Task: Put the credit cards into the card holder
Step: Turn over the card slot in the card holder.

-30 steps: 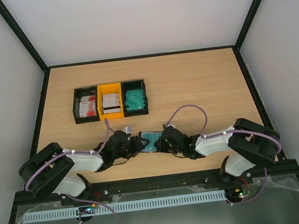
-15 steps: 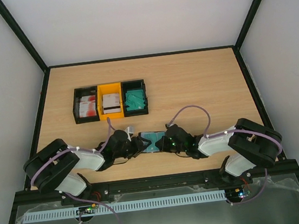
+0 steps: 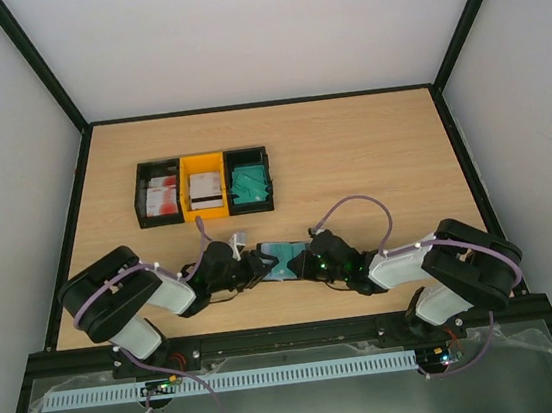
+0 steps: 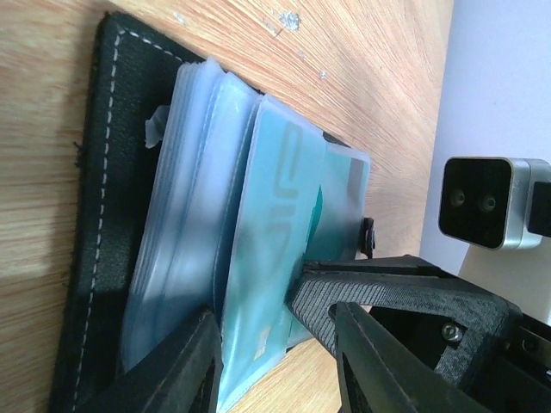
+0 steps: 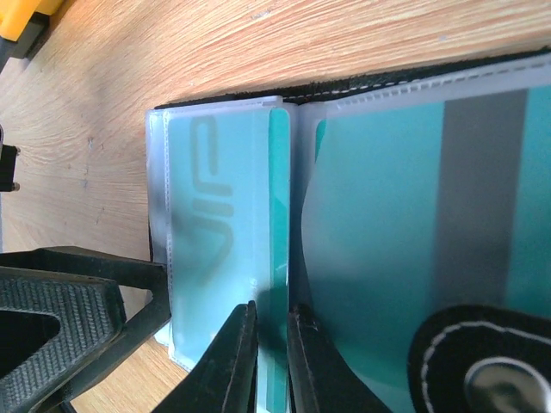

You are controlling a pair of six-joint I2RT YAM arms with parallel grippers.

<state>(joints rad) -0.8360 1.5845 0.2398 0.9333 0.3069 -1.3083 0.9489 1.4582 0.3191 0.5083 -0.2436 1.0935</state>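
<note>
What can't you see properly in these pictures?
Top view: the card holder is mostly covered by the left gripper and right gripper.
Top view: the credit cards in the bins are too small to read.
Right wrist view: the striped teal card is cut off by the frame's right edge.

I count two arms on my rig, the left arm (image 3: 126, 297) and the right arm (image 3: 444, 264). Each carries one pincer with two fingers: the left pincer (image 3: 254, 267) and the right pincer (image 3: 299, 264). On the surface (image 3: 370, 155) I see three bins: one left black bin (image 3: 155, 165), one yellow bin (image 3: 202, 159) and one right black bin (image 3: 246, 153). There is one card holder (image 4: 95, 215). In its clear sleeves I make out two teal cards, the VIP teal card (image 5: 215, 249) and the striped teal card (image 5: 387, 241). I cannot count the cards stacked in the bins.
</note>
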